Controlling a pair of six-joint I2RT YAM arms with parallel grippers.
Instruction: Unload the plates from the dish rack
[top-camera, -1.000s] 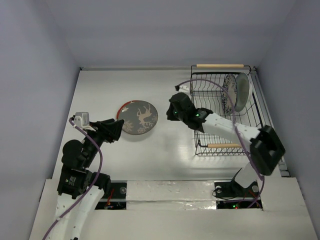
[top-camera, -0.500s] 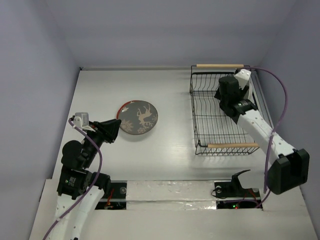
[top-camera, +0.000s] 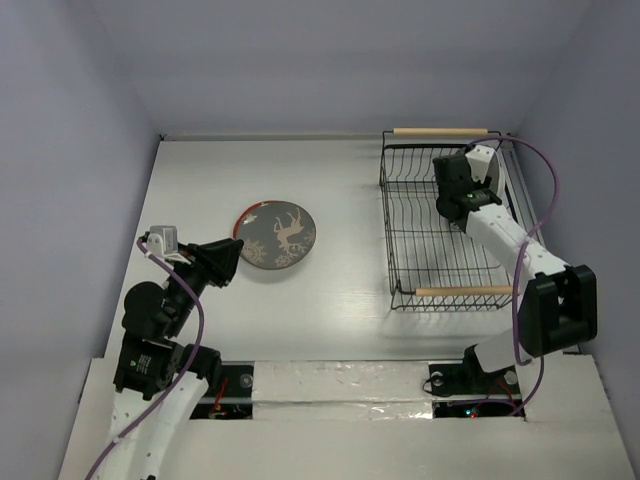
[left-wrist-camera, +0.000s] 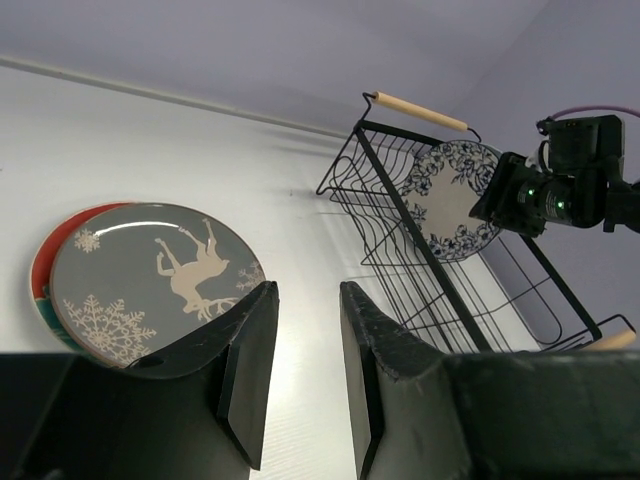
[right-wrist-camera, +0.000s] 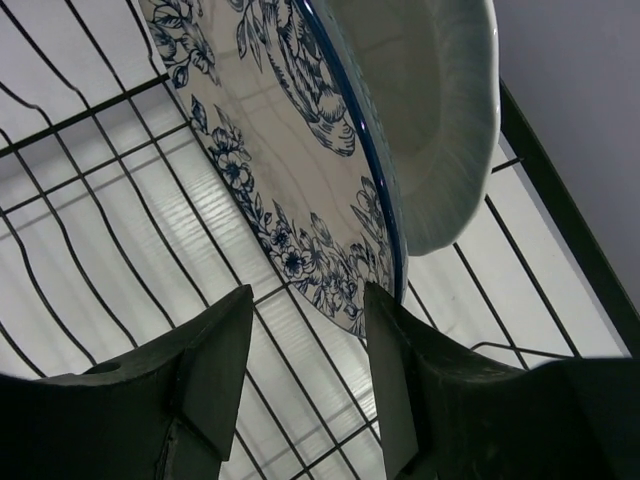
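The right gripper (right-wrist-camera: 305, 300) is inside the dish rack (top-camera: 388, 230) at its far right corner. Its fingers are spread apart and grasp nothing, and the lower rim of the white plate with blue flowers (right-wrist-camera: 290, 150) lies just beyond the gap between them. The left gripper (left-wrist-camera: 308, 300) is well to the left of the rack, its fingers only narrowly parted and empty.

The white table (top-camera: 340, 180) carries the black wire rack on its right side. One wooden handle (top-camera: 440, 131) runs along the rack's far end and another (top-camera: 465, 291) along its near end. In the rack the blue-flowered plate stands on edge, with a pale green plate (right-wrist-camera: 440, 120) right behind it.

Left of the rack a grey plate with a deer and snowflakes (top-camera: 279, 236) lies flat on a red plate (left-wrist-camera: 42, 262), of which only the rim shows.

The right arm bends at the rack's near right corner and reaches over the wires, with a purple cable (top-camera: 535, 165) looping beside it. The left arm is folded, its gripper pointing toward the stacked plates.
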